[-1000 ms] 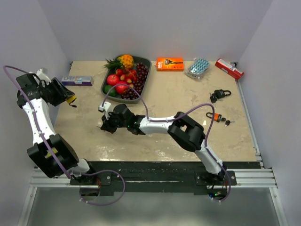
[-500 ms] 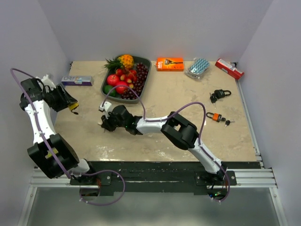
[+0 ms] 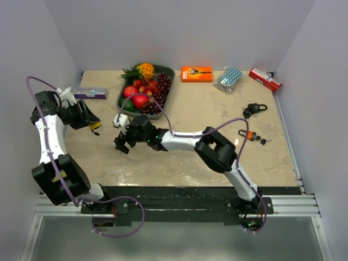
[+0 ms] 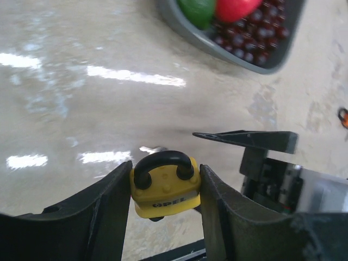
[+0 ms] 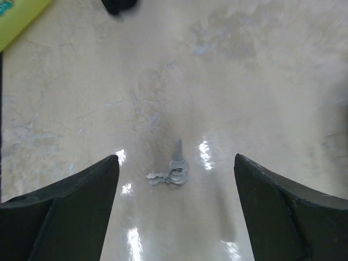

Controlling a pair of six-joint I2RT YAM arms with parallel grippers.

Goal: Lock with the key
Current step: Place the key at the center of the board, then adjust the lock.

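Note:
A yellow padlock [image 4: 165,190] with a black shackle sits pinched between the fingers of my left gripper [image 4: 166,165], shackle pointing away from the wrist. From above, that gripper [image 3: 91,123] hangs over the left part of the table with the padlock [image 3: 95,125] at its tip. The key [image 5: 173,171], a small silver bunch on a ring, lies flat on the table. My right gripper [image 5: 175,157] stands open straight above it, one finger on either side and not touching. In the top view the right gripper [image 3: 122,143] covers the key.
A grey fruit tray [image 3: 123,95] stands behind the grippers, with a toothpaste box [image 3: 89,93] to its left. Along the back lie an orange box [image 3: 196,73], a blue pack [image 3: 229,78] and a red box [image 3: 265,79]. At right lie a black padlock [image 3: 254,109] and an orange padlock [image 3: 250,135].
My right gripper has gone from shut to wide open, and the key now lies loose on the table under it. The left arm has carried the yellow padlock to the right, toward the right gripper.

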